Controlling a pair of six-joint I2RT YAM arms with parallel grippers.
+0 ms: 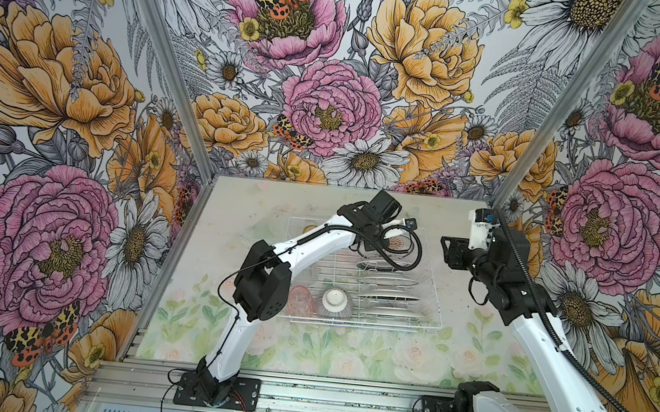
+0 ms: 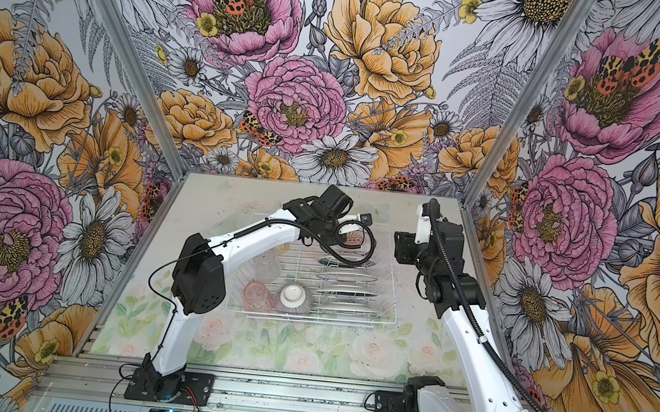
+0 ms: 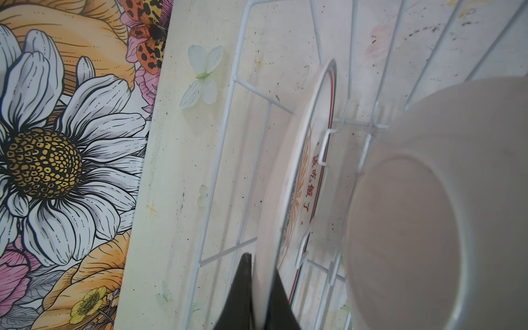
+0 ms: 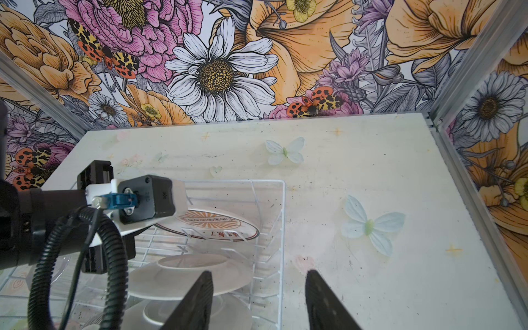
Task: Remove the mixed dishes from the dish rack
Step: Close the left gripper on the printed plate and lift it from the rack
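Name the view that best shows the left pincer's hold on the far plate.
The left wrist view: the left pincer is shut on the rim of the far plate, both fingers visible. In both top views the arm covers the grip. The right wrist view shows the plate's face, not the grip.

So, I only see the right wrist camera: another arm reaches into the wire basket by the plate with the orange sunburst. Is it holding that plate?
Observer: Yes. In the left wrist view the left jaws are shut on that plate, one on each face of its rim.
Visitor: What else is in the basket?
Observer: In both top views a pink tumbler sits beside an upturned striped bowl at the dish rack's near end.
Visitor: And where is my camera's arm?
Observer: The right arm hangs outside the rack, beside its far right corner.
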